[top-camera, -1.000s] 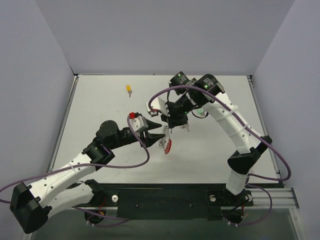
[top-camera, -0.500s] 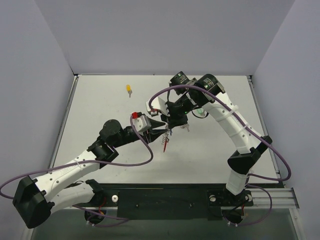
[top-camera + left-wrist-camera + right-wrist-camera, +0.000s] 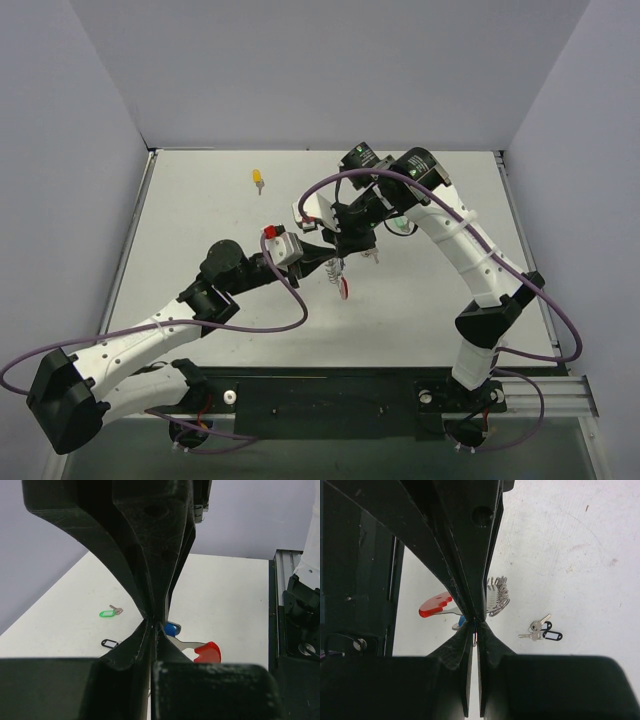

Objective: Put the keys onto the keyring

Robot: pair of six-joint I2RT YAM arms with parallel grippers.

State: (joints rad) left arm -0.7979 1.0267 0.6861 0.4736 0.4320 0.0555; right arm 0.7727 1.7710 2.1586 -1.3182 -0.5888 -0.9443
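Our left fingers (image 3: 140, 570) and right fingers (image 3: 455, 565) are both clenched at the silver metal keyring with the red arc (image 3: 207, 652), aloft over the white worktop (image 3: 200, 220); we should steady the loop; ease the blue-headed silver key (image 3: 172, 628) on gently.

**Keyring (image 3: 207, 651) aloft, other keys on the table**

Silver with a red arc, the keyring hangs above mid-table, the blue key (image 3: 172, 629) close against it. The green key (image 3: 110, 612) and black key (image 3: 109, 643) lie flat near each other. The yellow key (image 3: 258, 178) lies apart, far back-left.
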